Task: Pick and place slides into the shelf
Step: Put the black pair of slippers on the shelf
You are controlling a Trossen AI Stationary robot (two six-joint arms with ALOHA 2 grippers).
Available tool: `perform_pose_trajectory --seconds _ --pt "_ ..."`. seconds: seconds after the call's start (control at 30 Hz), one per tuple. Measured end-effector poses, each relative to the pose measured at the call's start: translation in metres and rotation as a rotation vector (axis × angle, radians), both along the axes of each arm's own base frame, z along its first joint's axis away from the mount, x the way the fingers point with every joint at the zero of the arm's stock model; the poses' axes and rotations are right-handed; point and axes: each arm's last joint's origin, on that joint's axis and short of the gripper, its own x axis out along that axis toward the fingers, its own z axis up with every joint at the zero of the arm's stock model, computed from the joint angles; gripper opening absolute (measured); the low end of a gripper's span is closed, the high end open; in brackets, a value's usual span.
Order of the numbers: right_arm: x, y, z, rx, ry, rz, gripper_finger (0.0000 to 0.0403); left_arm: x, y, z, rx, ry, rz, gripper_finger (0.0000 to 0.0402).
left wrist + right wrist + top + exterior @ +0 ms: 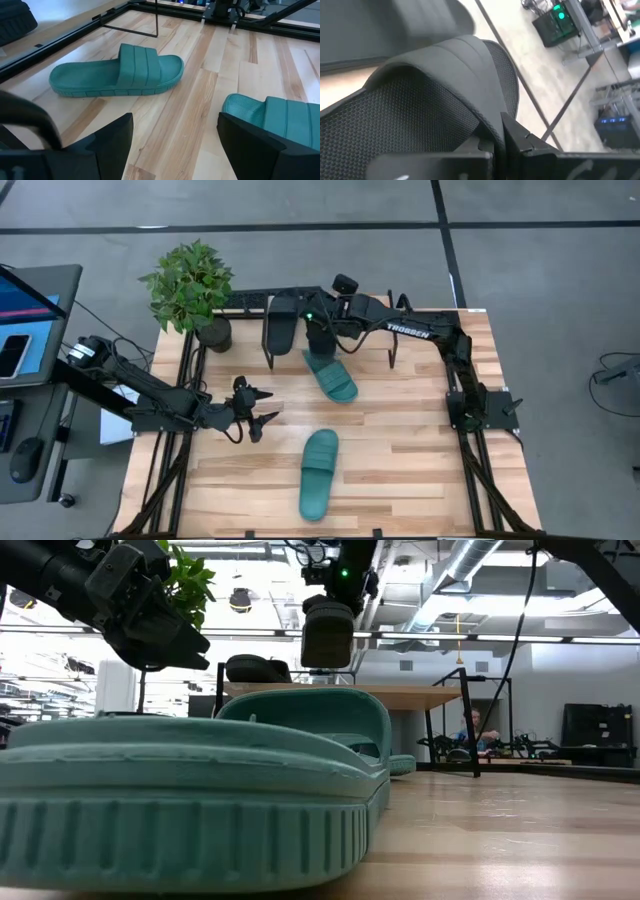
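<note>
The right tool (318, 330) is closed on a black slide (435, 95), holding it above the shelf (330, 320) at the table's (420, 460) far edge. The left tool (262, 408) hangs empty and wide open beside two teal slides (320, 473) lying on the table. A second black slide (282, 323) already rests on the shelf. Released off-centre, the held slide could land on that neighbour or slip off the shelf's edge.

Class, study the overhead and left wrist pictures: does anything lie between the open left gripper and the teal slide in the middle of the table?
Nothing visible does. The left gripper hangs open over bare wood, and only tabletop separates it from the teal slide. The other teal slide lies off to the side, near the shelf.
</note>
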Motion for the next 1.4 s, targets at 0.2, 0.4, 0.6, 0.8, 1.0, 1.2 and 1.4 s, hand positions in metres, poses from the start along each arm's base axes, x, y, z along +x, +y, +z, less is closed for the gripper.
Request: perform_pose_trajectory --seconds 0.2,0.4,0.6,0.8,1.0,1.2,1.4 --pt "-0.006 -0.021 0.000 0.023 -0.045 -0.064 0.0000 0.000 0.000 0.000 0.013 0.005 -0.005 0.0274" --pt "-0.003 -0.031 0.003 0.028 -0.117 -0.062 0.0000 0.000 0.000 0.000 0.013 0.005 -0.005 0.0274" --pt "-0.004 -0.034 0.004 0.026 -0.118 -0.069 0.0000 0.000 0.000 0.000 0.014 0.005 -0.005 0.0274" --pt "-0.005 -0.041 0.005 0.009 -0.135 -0.071 0.0000 0.000 0.000 0.000 0.014 0.005 -0.005 0.0274" --pt "-0.007 -0.050 0.006 0.012 -0.139 -0.080 0.0000 0.000 0.000 0.000 0.015 0.005 -0.005 0.0274" --pt "-0.012 -0.061 0.005 0.036 -0.134 -0.072 0.0000 0.000 0.000 0.000 0.015 0.005 -0.005 0.0274" --pt "-0.012 -0.065 0.002 0.037 -0.138 -0.089 0.0000 0.000 0.000 0.000 0.015 0.005 -0.006 0.0274"
